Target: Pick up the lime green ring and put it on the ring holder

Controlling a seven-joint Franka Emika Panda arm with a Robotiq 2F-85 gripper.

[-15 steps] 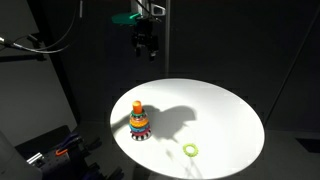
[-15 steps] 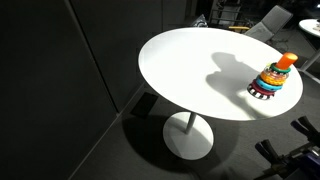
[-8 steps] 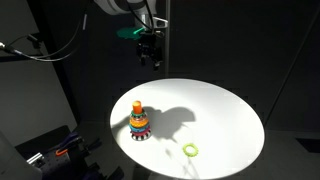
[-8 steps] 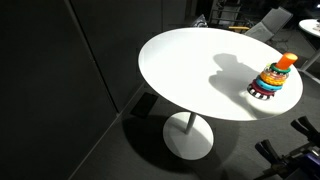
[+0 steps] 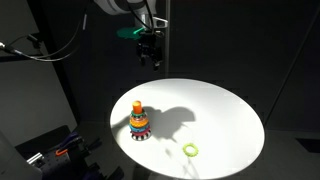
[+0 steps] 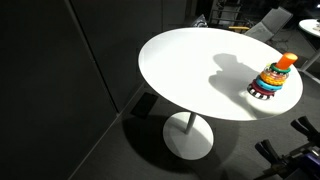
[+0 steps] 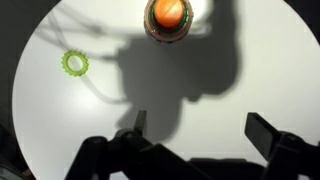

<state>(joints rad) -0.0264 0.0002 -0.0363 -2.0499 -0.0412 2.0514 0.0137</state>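
**Lime green ring** (image 5: 189,150): lies flat on the round white table (image 5: 225,105), near the rim and well apart from the ring holder (image 5: 139,121). Shows at the left of the wrist view, untouched.

**Ring holder:** stands upright, orange top uppermost, striped rings stacked beneath.

**Gripper** (image 5: 148,52): hangs high above the table's far side. Fingers (image 7: 262,132) spread wide in the wrist view, nothing between them.

**Risks, as judged:**
- Thin ring on a hard top (little to bite on), so likely to skid or flip out from closing fingers.
- Off-centre descent may pinch one side only.
- Careless lowering over the cone may tip or shove the holder.
- Ring released tilted may hang on the orange top.

**Obscured:**
- Ring hidden in an exterior view, where the ring holder (image 6: 275,78) stands by the right border.
- Gripper body cut off at the bottom of the wrist view.
- Heavy shadow across the table's middle.
- Dark surroundings not legible.
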